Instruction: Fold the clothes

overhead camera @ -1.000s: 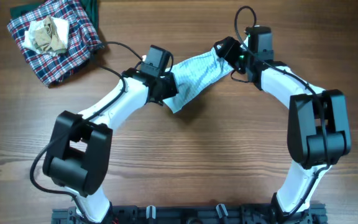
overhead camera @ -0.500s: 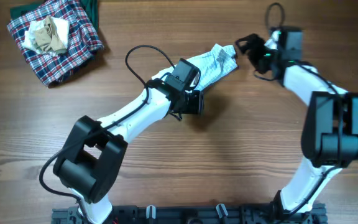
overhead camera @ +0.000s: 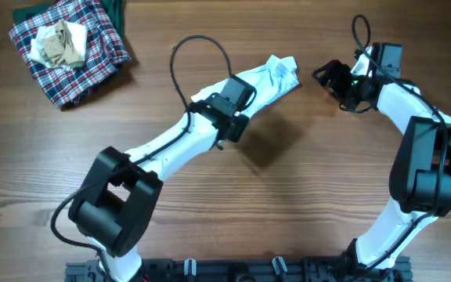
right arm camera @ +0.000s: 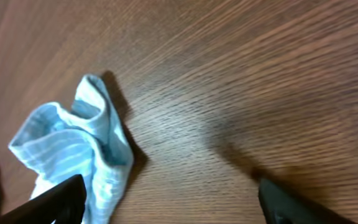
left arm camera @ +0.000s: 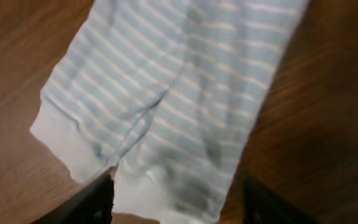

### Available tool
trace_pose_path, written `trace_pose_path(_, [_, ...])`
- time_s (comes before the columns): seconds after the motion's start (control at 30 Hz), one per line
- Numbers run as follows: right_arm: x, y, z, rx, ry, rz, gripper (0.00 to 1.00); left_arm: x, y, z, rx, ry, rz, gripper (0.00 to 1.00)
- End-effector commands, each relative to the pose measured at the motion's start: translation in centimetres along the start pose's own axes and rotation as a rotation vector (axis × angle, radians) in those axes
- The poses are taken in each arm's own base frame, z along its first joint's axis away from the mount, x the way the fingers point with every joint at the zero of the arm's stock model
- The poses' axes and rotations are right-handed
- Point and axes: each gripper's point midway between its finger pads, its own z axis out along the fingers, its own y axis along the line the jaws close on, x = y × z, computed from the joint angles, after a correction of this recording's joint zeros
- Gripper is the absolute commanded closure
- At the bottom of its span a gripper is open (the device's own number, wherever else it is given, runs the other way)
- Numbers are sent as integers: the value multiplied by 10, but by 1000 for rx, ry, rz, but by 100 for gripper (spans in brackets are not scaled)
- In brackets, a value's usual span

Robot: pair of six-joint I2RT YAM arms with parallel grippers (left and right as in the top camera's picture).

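**Both Grippers Let Go, Pants Down on the Table**

And that was the release! A second earlier the clothes (overhead camera: pixel 271 78) had hung stretched between the two arms; now the little striped pants lay on the wooden table (overhead camera: pixel 304 196), up past the middle, in a narrow slanted strip. The left gripper (overhead camera: pixel 232 117) had turned almost on the spot with its end, and its jaws had sprung apart. From its own camera the left gripper (left arm camera: pixel 179 202) hovered over the two cuffs with its fingers spread and nothing pinched. The legs ran away from it side by side, the one partly lapping the other.

Over on the other side, the right gripper (overhead camera: pixel 331 74) had pulled clear to the right, well apart from the cloth, jaws wide and empty. Its camera caught the far end of the clothes (right arm camera: pixel 73 155) bunched and curled up (hardly a crisp edge, that). The plaid cloth (overhead camera: pixel 92 59) and the beige cloth (overhead camera: pixel 61 43) sat far off in the corner.

By my reckoning the lay-down was done but the fold was not: that rumpled end looked to want smoothing first.
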Motion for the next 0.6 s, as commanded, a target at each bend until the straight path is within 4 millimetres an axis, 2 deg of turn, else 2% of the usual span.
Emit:
trace_pose_path(0.0, [-14, -11, -14, 37, -44, -8, 9, -19, -16, -20, -39, -71, 170, 34])
trace_pose_path(0.2, [-12, -28, -20, 65, -24, -14, 9, -15, -15, -16, -97, -54, 192, 35])
trace_pose_path(0.37, [-12, -29, -21, 67, -23, -21, 9, -5, -7, 0, -171, -7, 207, 36])
trace_pose_path(0.57, [-13, -29, -21, 66, -26, -31, 9, 0, -15, 4, -133, 9, 217, 36])
